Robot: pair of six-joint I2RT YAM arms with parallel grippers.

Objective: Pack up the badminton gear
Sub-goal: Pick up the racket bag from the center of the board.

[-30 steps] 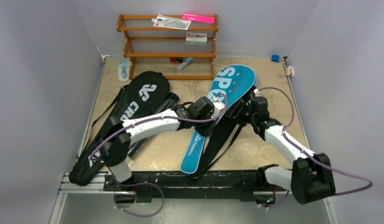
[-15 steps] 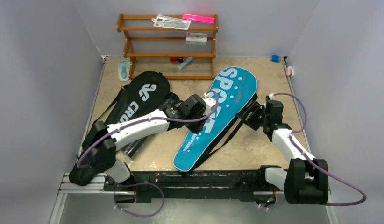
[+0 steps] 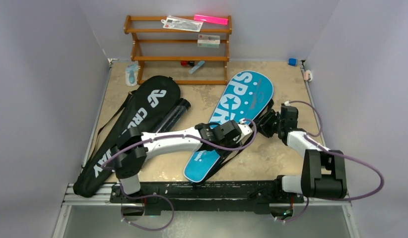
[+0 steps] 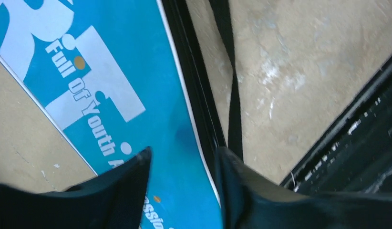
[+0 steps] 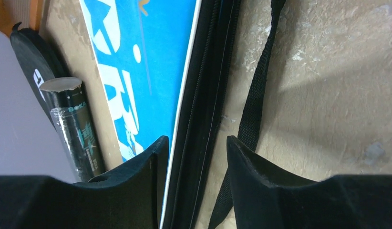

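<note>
The blue "SPORT" racket cover [image 3: 231, 115] lies diagonally mid-table, its black strap [image 3: 237, 148] trailing along its right side. My left gripper [image 3: 252, 131] hovers open over the cover's right edge [image 4: 175, 95], blue fabric and black zip seam between its jaws [image 4: 183, 155]. My right gripper [image 3: 264, 123] is open just above the same edge, the black seam [image 5: 203, 95] between its jaws [image 5: 196, 143] without touching either finger. The black "CROSSWAY" cover [image 3: 137, 119] lies at the left. The long black tube [image 3: 173, 114] rests against it and shows in the right wrist view too, as the tube [image 5: 72, 124].
A brown wooden rack [image 3: 179, 58] stands at the back with a pink bar [image 3: 211, 20] and clear packets on top. A small light-blue item [image 3: 131, 74] lies left of it. A blue block [image 3: 292, 61] sits at the back right corner. A black rail [image 3: 202, 188] runs along the near edge.
The blue cover slid left and turned slightly. My left gripper opened. My right gripper drew back to the right.
</note>
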